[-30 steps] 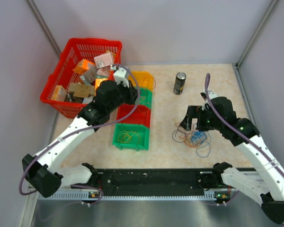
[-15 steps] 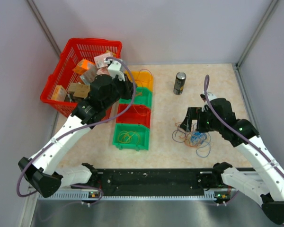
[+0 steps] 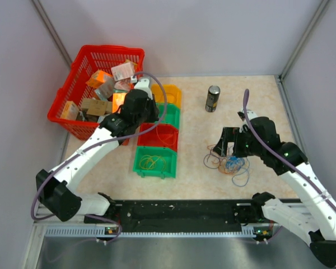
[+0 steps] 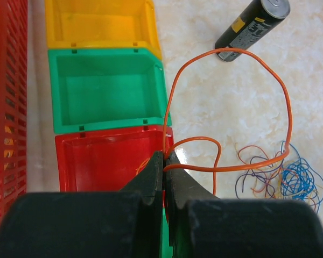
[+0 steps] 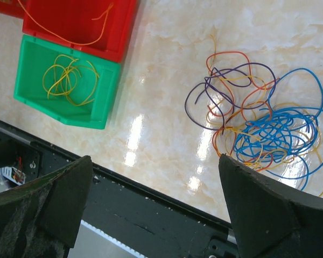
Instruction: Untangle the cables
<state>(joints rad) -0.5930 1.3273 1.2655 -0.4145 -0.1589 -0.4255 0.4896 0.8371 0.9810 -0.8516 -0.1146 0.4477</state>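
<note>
**Left tool.** The left tool (image 4: 164, 156) is closed on one orange cable (image 4: 284, 102), pinched between the tips of its fingers. From the pinch point the cable forms one large loop and one smaller loop, both clear of the surface. In the left wrist view the tool is above the right edge of the red bin (image 4: 102, 161), which stands in a row with a green bin (image 4: 107, 91) and a yellow bin (image 4: 97, 27). A red basket (image 4: 5, 107) stands just beside this row.

**Right tool.** The right tool (image 5: 153, 158) has its jaws spread wide and holds nothing. It hangs above the surface (image 5: 167, 80), next to the tangle.

**Cables.** The remaining cables (image 5: 264, 131) lie in a loose heap on the surface, on the right side of the work area, well apart from the bins. Blue wire forms the densest coil. Orange and purple loops spread out from it toward the bins. It cannot be determined whether the held orange cable touches the heap.

**Sorted items.** The nearest green bin (image 5: 29, 64) contains yellow wires (image 5: 70, 80). The red bin next to it holds an orange wire (image 5: 59, 35).

**Other items.** A dark can (image 4: 250, 27) stands on the surface beyond the heap.
</note>
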